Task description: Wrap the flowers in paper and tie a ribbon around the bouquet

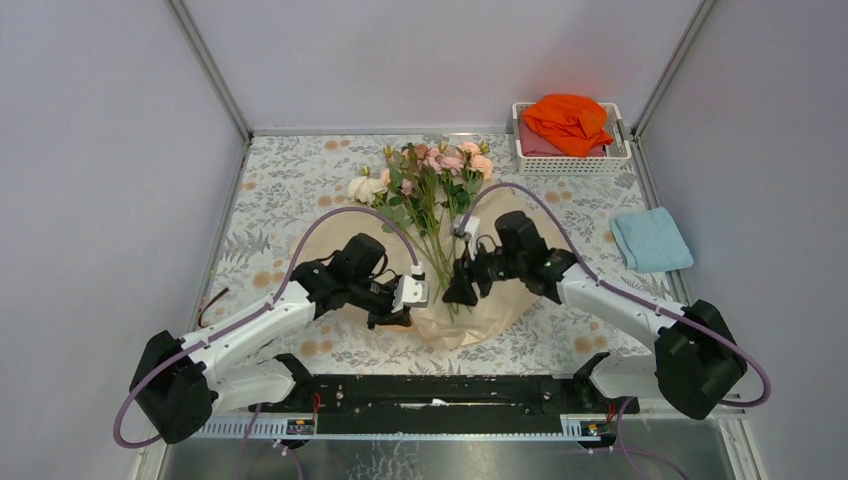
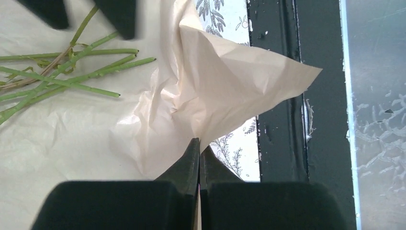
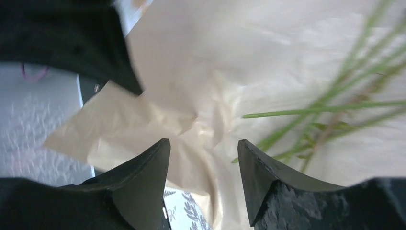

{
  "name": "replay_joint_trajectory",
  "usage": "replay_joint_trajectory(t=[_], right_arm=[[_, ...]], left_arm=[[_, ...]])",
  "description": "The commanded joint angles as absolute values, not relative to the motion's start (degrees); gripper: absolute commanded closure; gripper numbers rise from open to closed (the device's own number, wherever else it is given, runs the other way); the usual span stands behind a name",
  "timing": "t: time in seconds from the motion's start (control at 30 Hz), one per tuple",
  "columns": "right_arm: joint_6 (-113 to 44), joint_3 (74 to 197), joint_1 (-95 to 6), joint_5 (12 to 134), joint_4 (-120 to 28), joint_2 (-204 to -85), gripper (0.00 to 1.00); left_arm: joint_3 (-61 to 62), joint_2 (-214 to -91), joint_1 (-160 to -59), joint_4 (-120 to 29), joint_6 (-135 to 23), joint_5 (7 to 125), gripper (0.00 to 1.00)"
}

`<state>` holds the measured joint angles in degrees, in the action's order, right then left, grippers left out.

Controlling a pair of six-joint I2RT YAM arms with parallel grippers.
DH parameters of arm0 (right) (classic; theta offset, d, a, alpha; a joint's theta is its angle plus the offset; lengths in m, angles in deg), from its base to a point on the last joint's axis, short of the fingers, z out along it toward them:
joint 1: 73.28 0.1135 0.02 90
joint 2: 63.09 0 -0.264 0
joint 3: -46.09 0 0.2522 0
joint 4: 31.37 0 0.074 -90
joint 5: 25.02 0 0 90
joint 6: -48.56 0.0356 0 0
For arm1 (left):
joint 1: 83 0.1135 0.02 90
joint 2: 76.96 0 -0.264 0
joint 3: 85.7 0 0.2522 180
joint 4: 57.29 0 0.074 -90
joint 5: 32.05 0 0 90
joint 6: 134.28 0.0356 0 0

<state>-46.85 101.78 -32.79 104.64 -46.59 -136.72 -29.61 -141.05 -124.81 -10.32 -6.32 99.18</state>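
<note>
Nearest the arm bases, the left gripper point(image 2: 199, 143) is clenching its two black fingers on a raised, crumpled corner of the large crinkled peach-tan paper sheet point(image 2: 225, 81). The sheet is lying flat on the floral-print table covering point(image 1: 290, 180), with that corner lifted above it. The hold is sitting on a thin fold, so a pull could be tearing the sheet or letting it slip free.

Just beyond, the right gripper point(image 3: 203, 143) is hovering released, jaws apart, over the sheet beside the cut stem ends and grasping nothing. With nothing pinning the stems, folding the corner over is likely to be rolling or scattering them.

The bunch of pink and cream blooms on thin green stems point(image 1: 430, 175) is lying along the sheet's middle, heads pointing away and spilling past its far edge. A skewed fold could be crushing leaves or leaving the cone lopsided.

The thin dark brown ribbon point(image 1: 212, 305) appears to be lying at the table's left edge, well apart from both grippers.

Farthest, a white basket point(image 1: 572, 165) is holding a bright orange cloth point(image 1: 570, 120).
</note>
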Motion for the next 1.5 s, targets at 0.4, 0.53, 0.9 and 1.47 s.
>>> replay_joint_trajectory(t=[0.4,0.53,0.9,1.47], right_arm=[[-19.8,110.3,-38.6,78.1,-50.6,-159.8,0.78],[-15.8,110.0,-35.1,79.1,-46.8,-162.7,0.83],[-10.8,114.1,-28.4,76.5,-48.0,-161.4,0.86],[-43.0,94.8,-19.5,90.3,-52.0,-127.1,0.41]], left_arm=[[-28.9,-142.1,-124.1,-11.8,-7.1,104.9,1.0],[-29.3,-143.2,-124.2,-11.0,-4.3,106.6,1.0],[-28.9,-146.1,-124.0,-11.5,-4.3,104.3,1.0],[-30.1,-144.6,-117.2,-10.9,-5.2,104.3,1.0]])
